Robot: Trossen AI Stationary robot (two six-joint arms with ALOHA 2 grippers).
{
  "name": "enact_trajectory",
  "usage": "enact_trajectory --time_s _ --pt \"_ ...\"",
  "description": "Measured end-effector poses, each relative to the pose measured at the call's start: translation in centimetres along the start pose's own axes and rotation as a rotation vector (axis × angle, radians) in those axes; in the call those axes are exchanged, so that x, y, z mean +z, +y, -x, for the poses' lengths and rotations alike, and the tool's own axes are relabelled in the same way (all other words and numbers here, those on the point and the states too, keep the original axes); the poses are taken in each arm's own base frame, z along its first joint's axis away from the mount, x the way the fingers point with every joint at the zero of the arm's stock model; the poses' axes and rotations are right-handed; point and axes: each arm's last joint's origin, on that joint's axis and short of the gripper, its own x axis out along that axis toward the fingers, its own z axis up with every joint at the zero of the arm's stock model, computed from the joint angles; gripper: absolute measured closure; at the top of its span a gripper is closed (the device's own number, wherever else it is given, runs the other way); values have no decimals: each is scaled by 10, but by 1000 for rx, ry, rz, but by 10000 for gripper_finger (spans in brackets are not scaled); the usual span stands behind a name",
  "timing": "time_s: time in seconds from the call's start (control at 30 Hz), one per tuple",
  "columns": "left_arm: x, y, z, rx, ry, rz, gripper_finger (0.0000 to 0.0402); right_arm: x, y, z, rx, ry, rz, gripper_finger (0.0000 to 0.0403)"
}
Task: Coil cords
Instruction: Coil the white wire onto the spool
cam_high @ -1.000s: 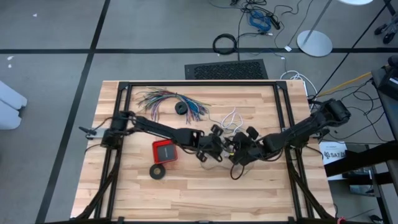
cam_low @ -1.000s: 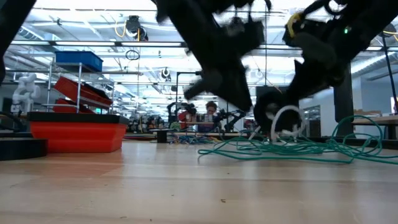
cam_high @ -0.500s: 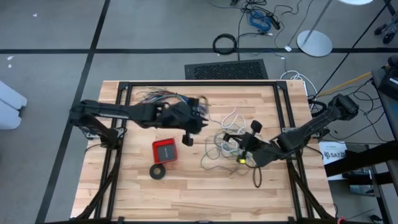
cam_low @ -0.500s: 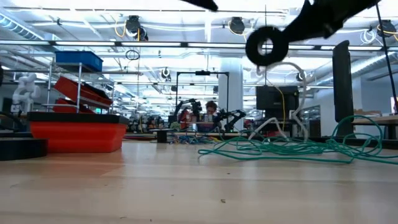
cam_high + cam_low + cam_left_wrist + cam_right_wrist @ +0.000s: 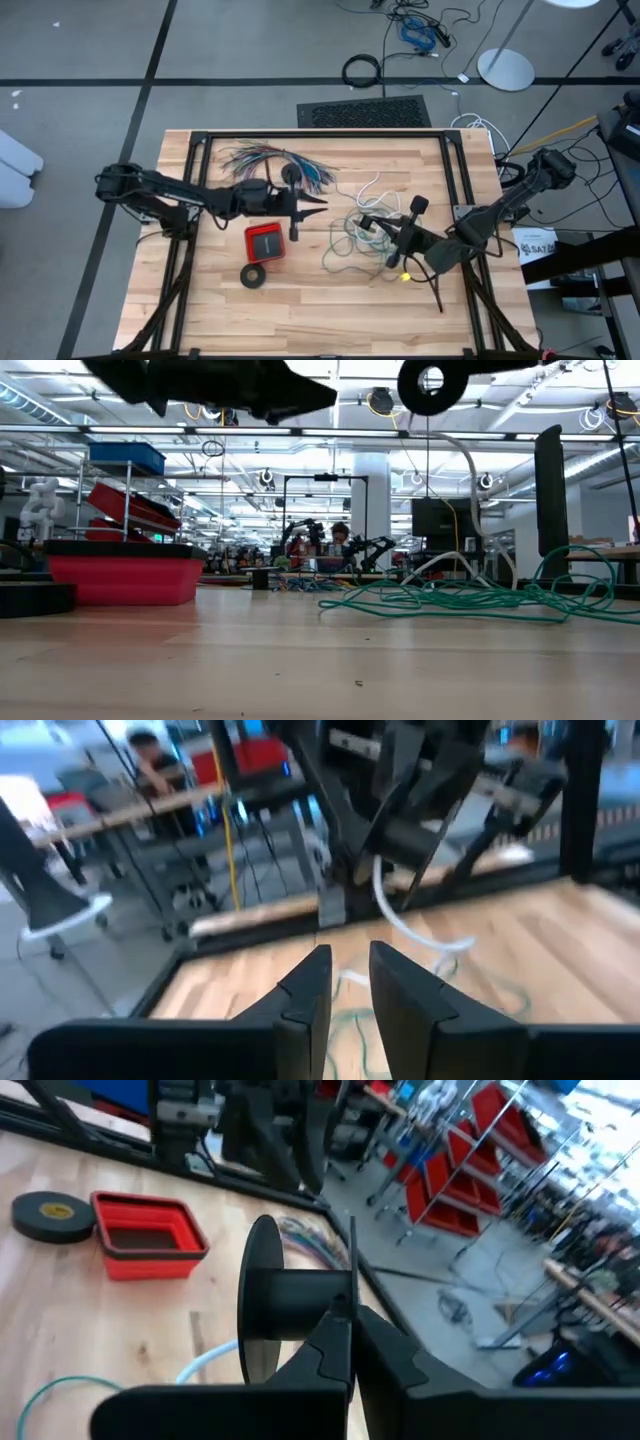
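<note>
Our right gripper (image 5: pixel 345 1342), raised over the loose teal-green wire tangle (image 5: pixel 350 243), clamps the white cord's small black round spool (image 5: pixel 285 1308); our left gripper (image 5: pixel 345 982) hovers, fingers slightly apart, empty

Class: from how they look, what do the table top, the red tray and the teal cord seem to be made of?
Table top: pale wood, visible grain and plank seams, matte.
Red tray: probably moulded plastic or silicone, uniform colour, smooth rim.
Teal cord: likely plastic-sheathed wire, thin, lying in springy loops.
</note>
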Motion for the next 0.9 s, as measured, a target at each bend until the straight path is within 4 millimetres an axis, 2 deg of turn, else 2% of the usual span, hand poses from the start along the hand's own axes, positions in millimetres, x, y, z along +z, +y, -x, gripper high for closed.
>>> enact_trajectory --time_s 0.17,0.33,0.57,0.7,0.9 --pt "8 -9 2 -19 -181 0 322 12 1 -3 -29 -61 38 403" --pt "16 -13 3 -56 -272 -12 322 21 9 -18 -113 -109 122 403" --pt "9 -12 5 33 -210 -18 322 18 29 -48 -235 -112 329 403" --pt "1 -13 7 33 -179 -19 322 16 38 -51 -249 -118 415 403" --pt "-3 -16 7 19 -149 -8 322 19 36 -51 -241 -133 409 403"
